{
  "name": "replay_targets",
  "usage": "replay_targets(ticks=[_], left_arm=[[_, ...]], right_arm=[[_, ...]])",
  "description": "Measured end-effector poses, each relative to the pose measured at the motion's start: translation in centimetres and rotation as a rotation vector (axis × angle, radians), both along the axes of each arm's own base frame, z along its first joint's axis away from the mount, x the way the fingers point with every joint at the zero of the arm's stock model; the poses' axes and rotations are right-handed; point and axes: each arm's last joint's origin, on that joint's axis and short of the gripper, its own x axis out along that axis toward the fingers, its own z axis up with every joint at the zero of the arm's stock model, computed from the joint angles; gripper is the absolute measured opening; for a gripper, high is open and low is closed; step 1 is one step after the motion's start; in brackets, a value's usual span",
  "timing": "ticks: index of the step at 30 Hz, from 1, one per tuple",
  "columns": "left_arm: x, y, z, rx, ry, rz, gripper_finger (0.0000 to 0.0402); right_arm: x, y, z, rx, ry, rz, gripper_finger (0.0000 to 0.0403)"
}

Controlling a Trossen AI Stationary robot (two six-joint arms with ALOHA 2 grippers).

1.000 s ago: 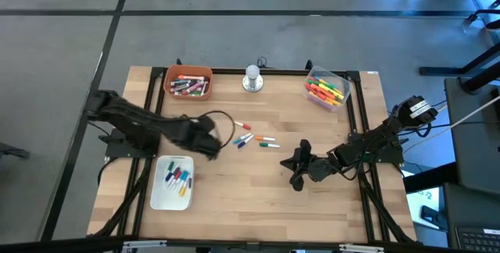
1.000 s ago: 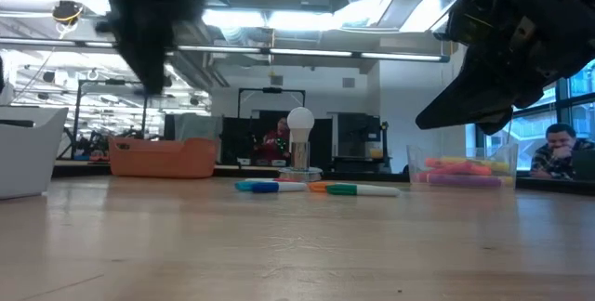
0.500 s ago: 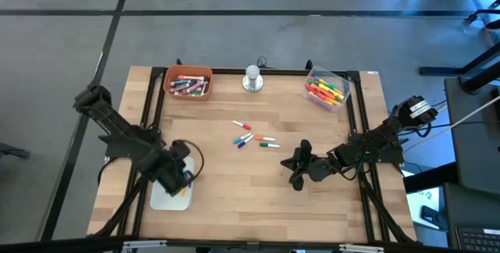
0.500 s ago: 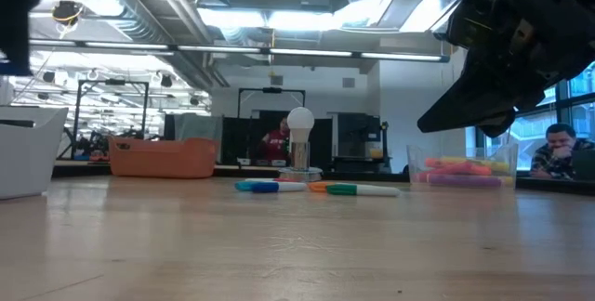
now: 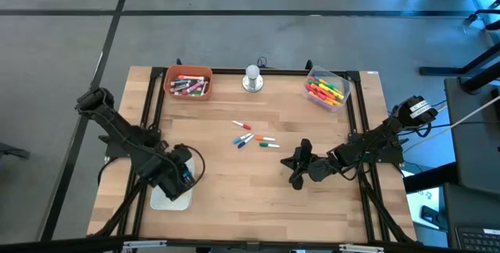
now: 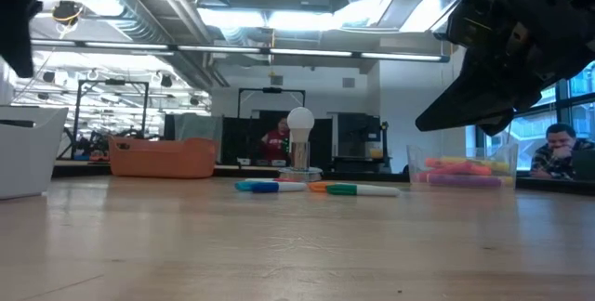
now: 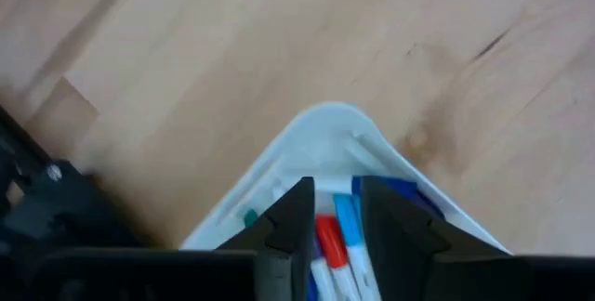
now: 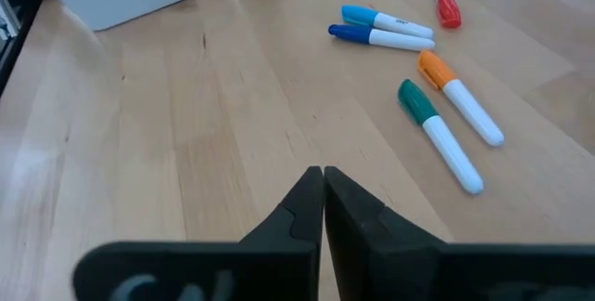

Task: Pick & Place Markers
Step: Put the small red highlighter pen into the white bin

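Observation:
Several loose markers lie flat on the wood at the table's middle: a red-capped one point(image 5: 243, 125), blue ones point(image 5: 244, 138), an orange one point(image 5: 266, 139) and a green one point(image 5: 269, 145); the right wrist view shows them too, green point(image 8: 439, 136) nearest. My left gripper point(image 5: 176, 176) hangs over the white tray point(image 5: 173, 200) at the near left, fingers pointing down and open. Between them point(image 7: 344, 222) I see a red marker point(image 7: 327, 242) and a blue marker point(image 7: 348, 236) lying in the tray point(image 7: 325, 124). My right gripper point(image 5: 297, 169) waits shut point(image 8: 323, 185) above bare wood, right of the loose markers.
An orange bin point(image 5: 188, 81) with markers stands at the far left. A clear bin point(image 5: 326, 89) with markers stands at the far right. A silver knob-like object point(image 5: 251, 79) sits between them. People sit in the room beyond the table point(image 6: 561, 148).
My left gripper has swung from beside the loose markers at the table's middle toward the left and near edges. It now hangs over the white tray, where it has nearly stopped. My right arm has kept still.

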Motion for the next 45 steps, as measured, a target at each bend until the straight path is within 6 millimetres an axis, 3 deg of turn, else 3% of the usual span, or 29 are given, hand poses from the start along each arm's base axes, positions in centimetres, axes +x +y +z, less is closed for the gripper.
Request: replay_targets(ticks=[7, 13, 21, 28, 34, 40, 45], left_arm=[[1.2, 1.6, 0.1, 0.059, -0.017, 0.024, 0.0121], [3.6, 4.1, 0.3, 0.188, -0.103, 0.003, 0.0125], [10.8, 7.1, -0.6, 0.158, -0.194, -0.467, 0.0118], [14.6, 12.2, -2.8, 0.313, -0.124, -0.689, 0.0121], [16.2, 17.1, -5.2, 0.411, -0.01, -0.744, 0.0142], [16.9, 20.9, -8.3, 0.201, -0.087, -0.789, 0.0162], [16.8, 23.1, -10.2, 0.143, -0.068, -0.751, 0.0163]], right_arm=[[0.0, 0.0, 0.0, -0.008, 0.002, 0.005, 0.0014], [0.0, 0.0, 0.0, -0.012, 0.003, 0.006, 0.0014], [0.0, 0.0, 0.0, -0.031, 0.011, 0.014, 0.0014], [-0.2, -0.2, -0.3, -0.072, 0.043, 0.0, 0.0014], [-0.3, -0.2, -0.4, -0.074, 0.056, -0.003, 0.0014], [-0.4, -0.3, -0.5, -0.077, 0.065, -0.004, 0.0014], [-0.4, -0.3, -0.5, -0.079, 0.067, -0.004, 0.0014]])
